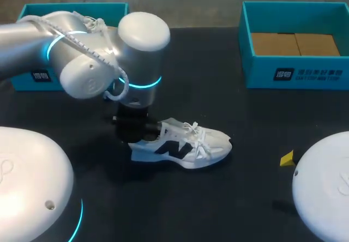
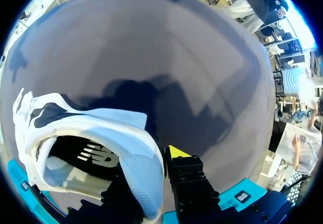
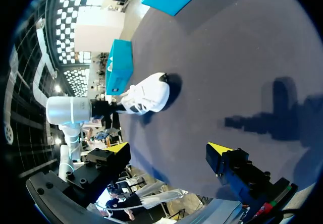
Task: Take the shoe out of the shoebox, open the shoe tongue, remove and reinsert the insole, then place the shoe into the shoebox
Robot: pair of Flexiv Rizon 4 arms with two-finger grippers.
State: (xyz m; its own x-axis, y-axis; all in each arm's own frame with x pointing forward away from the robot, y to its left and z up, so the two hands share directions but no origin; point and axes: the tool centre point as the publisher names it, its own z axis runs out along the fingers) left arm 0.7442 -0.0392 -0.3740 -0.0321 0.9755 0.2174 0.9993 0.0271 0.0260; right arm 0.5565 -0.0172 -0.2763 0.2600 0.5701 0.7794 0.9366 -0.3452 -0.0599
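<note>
A white sneaker with a dark side logo and white laces lies upright on the dark table, toe pointing right. My left gripper is at its heel. In the left wrist view, the left gripper is shut on the shoe's heel collar, with one finger inside the opening and the yellow-tipped finger outside. The insole shows inside the shoe. My right gripper hangs open and empty over bare table far to the shoe's right; only its yellow tip shows in the head view.
A teal shoebox with brown cardboard inside stands at the back right. A second teal box sits at the back left, partly hidden by my left arm. White arm bases fill both front corners.
</note>
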